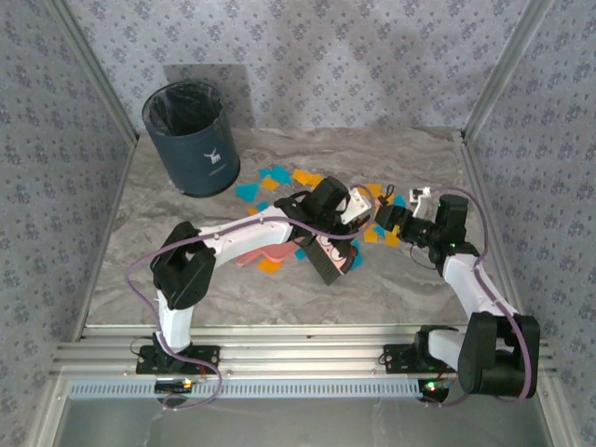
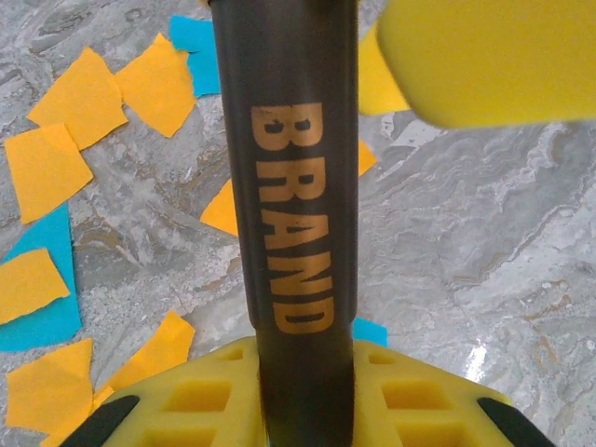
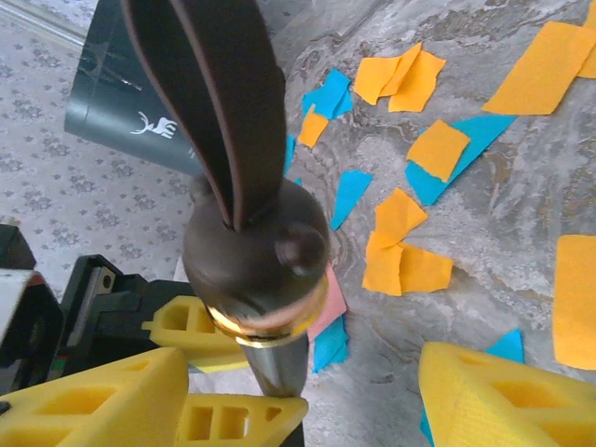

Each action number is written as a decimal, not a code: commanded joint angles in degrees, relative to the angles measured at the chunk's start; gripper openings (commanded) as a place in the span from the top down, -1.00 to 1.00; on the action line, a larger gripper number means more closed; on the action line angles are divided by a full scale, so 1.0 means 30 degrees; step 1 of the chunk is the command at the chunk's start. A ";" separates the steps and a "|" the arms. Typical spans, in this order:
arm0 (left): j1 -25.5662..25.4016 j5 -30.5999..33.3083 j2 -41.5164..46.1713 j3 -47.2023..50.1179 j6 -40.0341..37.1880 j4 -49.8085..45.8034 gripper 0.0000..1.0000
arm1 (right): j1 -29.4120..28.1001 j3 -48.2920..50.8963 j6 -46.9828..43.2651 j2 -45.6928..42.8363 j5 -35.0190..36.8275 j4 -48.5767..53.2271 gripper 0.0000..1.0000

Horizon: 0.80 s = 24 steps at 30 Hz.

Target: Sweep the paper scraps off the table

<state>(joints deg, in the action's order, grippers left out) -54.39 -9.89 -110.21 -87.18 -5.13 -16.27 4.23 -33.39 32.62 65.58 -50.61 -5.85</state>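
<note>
Paper scraps (image 2: 65, 93), orange & teal, are thin flat ragged squares and triangles, strewn mid-table (image 1: 400, 289) from abt 10 to 3 o'clock round both grippers; the top's glossy grey-beige marble veining w/ aluminium rails. L gripper (image 1: 346, 212), w/ chunky slotted yellow fingers (image 2: 186, 400), is clamped on a smooth dark round handle (image 2: 293, 186) lettered "BRAND" in orange, w/ the pink dustpan (image 1: 264, 253) at its 8 o'clock. R gripper (image 3: 307, 363) has its fingers (image 3: 503, 391) spread wide beside a dark knobbed end (image 3: 256, 251) w/ gold ring & brown strap loop.
</note>
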 commanded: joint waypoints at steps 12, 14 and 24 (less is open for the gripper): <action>-0.0092 -0.0943 0.1288 0.0303 -0.0867 0.0832 0.50 | -0.1158 -0.1959 -0.0419 0.1510 -0.0587 0.0690 -0.04; -0.0092 -0.0920 0.1373 0.0357 -0.0956 0.0836 0.50 | -0.1344 -0.2076 -0.0473 0.1689 -0.0569 0.0736 -0.01; -0.0151 -0.1034 0.1640 0.0697 -0.1100 0.1204 0.50 | -0.2473 -0.2716 -0.0739 0.2737 -0.0504 0.1112 0.04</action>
<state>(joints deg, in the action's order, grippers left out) -54.43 -11.38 -108.77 -85.25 -7.11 -15.16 -2.33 -39.57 31.64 73.08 -51.48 -3.88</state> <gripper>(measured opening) 0.252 0.479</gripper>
